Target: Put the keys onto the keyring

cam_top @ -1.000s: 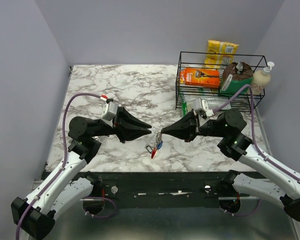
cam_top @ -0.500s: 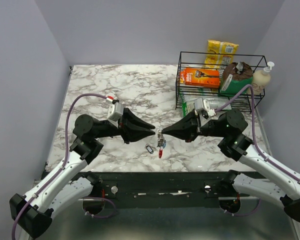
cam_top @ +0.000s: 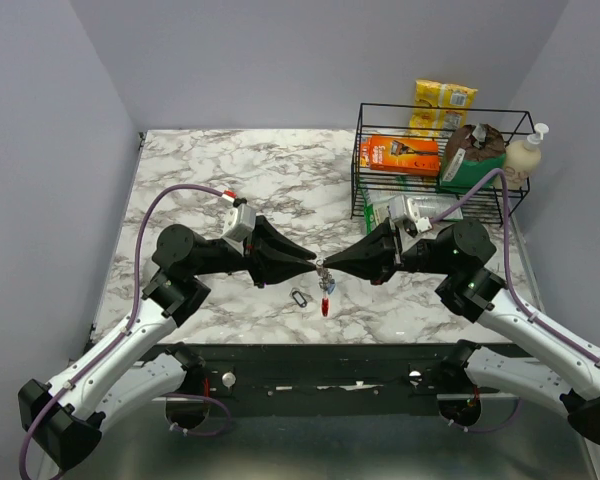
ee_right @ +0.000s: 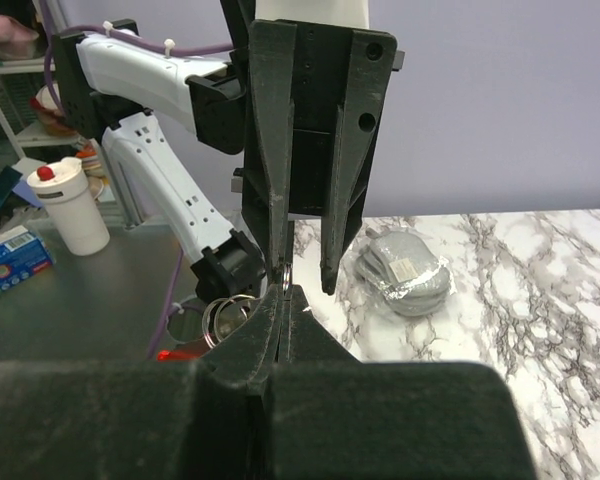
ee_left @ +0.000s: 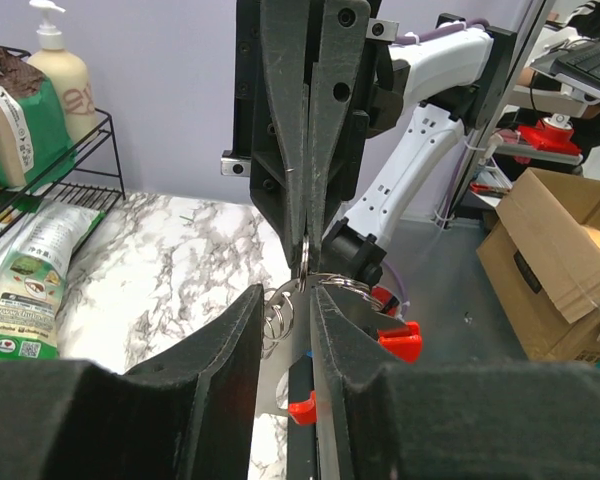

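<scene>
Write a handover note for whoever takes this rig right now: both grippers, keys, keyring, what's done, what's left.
Left gripper: open, fingers either side of the right gripper's tips, holding nothing that I can see.
Right gripper: shut on a thin wire ring at the top of the bunch.
Keyring: silver, hanging below the right gripper with the keys.
Done: the bunch is up off the table.
Left: one dark key tag lies alone on the table, just left of the bunch, not yet on the keyring.
</scene>
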### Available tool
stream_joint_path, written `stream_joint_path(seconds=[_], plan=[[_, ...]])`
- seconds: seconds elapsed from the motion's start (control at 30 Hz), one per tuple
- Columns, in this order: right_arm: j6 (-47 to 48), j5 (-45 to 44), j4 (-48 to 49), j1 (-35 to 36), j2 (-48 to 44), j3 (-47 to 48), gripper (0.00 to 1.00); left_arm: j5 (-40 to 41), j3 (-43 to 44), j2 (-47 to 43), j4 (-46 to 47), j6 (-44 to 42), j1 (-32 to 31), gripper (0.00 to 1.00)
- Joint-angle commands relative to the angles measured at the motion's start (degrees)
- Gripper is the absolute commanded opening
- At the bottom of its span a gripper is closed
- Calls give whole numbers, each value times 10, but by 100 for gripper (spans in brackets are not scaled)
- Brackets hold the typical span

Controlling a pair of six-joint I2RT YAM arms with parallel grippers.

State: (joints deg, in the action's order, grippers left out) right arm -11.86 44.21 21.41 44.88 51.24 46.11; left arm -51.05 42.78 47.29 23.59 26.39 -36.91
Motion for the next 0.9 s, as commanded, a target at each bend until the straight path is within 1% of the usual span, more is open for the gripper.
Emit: stream_joint_path(seconds=[0.0,0.27,0.4,0.67,0.77,0.8,0.87], plan=[[-4,6,29,-2,4,9,0,17,19,-2,-8,-13,-6,32],[-4,4,29,-2,7,13,0,23,28,3,-14,-17,-12,29],[-4,3,28,-1,5,15,0,23,35,10,-27,-20,-16,26],[-4,3,29,-2,0,14,0,34,39,15,-49,-38,-20,24],[-3,1,29,-2,-3,14,0,38,39,14,-58,-44,-20,21],[-3,2,28,-2,-4,14,1,39,39,15,-60,-46,-20,17],[-4,2,29,-2,-5,14,1,42,41,16,-64,-49,-20,15]])
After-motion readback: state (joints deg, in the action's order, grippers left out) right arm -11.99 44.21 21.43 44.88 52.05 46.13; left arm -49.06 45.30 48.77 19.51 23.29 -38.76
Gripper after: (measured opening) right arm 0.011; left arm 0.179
